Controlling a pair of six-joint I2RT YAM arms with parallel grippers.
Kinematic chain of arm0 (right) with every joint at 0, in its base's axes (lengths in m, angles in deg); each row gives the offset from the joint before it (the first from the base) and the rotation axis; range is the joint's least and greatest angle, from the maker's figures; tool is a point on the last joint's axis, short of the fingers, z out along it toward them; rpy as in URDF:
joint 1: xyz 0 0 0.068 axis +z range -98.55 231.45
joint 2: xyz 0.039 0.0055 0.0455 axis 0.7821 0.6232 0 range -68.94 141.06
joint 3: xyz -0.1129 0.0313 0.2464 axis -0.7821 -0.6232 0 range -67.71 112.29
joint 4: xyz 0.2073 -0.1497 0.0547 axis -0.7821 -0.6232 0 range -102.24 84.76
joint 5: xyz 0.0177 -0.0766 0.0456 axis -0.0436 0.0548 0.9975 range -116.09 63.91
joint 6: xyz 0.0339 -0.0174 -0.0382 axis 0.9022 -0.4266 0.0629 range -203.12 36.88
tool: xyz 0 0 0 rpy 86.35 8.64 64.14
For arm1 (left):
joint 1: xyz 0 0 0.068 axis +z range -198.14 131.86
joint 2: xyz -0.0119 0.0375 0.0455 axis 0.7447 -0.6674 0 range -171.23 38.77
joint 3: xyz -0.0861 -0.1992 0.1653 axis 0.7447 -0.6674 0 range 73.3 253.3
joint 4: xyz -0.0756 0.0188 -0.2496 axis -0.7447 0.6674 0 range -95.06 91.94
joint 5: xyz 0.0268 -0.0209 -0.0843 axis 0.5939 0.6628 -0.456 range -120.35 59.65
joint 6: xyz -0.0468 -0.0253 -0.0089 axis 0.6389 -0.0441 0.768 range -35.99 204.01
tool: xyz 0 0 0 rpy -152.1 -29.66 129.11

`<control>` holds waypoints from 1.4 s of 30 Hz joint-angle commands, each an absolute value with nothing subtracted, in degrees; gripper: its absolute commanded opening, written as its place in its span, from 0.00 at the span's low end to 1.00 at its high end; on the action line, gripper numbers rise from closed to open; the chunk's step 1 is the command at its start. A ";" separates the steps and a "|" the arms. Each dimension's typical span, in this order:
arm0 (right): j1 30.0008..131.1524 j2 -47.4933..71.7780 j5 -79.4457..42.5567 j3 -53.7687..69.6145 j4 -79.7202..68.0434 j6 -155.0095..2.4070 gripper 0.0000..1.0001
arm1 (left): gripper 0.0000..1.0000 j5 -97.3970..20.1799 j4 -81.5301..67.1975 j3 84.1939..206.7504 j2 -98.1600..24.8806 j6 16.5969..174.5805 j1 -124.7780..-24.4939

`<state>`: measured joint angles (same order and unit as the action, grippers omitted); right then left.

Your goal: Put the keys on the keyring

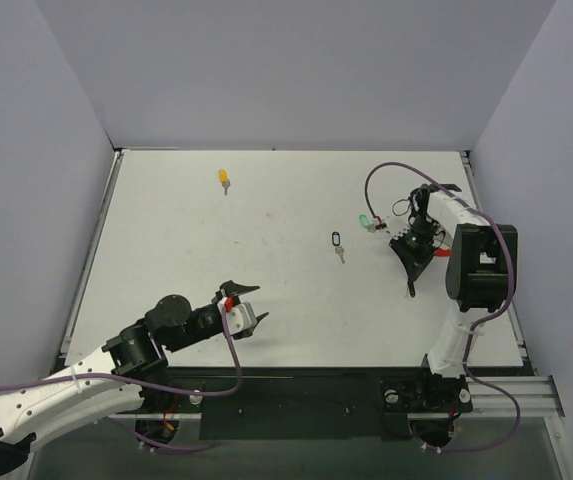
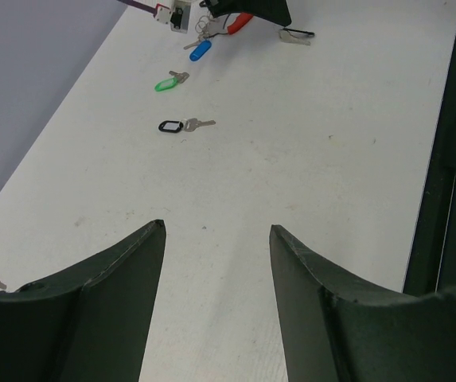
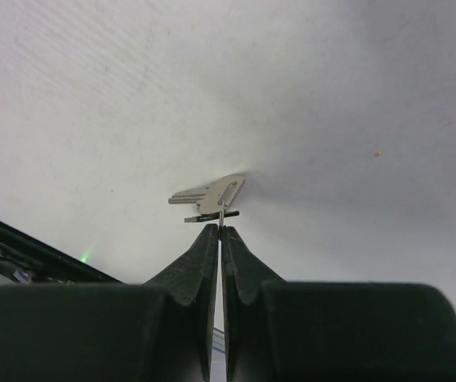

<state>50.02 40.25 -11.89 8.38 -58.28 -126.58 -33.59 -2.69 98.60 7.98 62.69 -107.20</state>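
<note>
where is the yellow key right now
In the top view the small silver key with the yellow plastic head lies alone on the far left part of the white table, well away from the green-headed key.

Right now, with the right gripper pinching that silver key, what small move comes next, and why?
Probably bring the left gripper forward toward the red keyring. The right gripper is shut on a silver key, the left stands open, and the keyring lies far ahead of it.
</note>
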 commanded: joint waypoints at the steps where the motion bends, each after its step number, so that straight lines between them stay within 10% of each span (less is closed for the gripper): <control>1: 51.01 42.51 -14.48 12.44 -59.82 -123.55 0.00 | 0.65 -34.92 -2.95 99.05 8.53 61.95 -106.85; 42: 56.55 50.42 -15.63 19.12 -59.12 -119.77 0.06 | 0.65 -35.71 -2.87 99.05 8.79 61.77 -106.32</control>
<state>56.05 49.36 -14.16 17.32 -56.01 -120.57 -34.93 -2.21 98.49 8.02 62.34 -106.77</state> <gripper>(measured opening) 0.060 0.651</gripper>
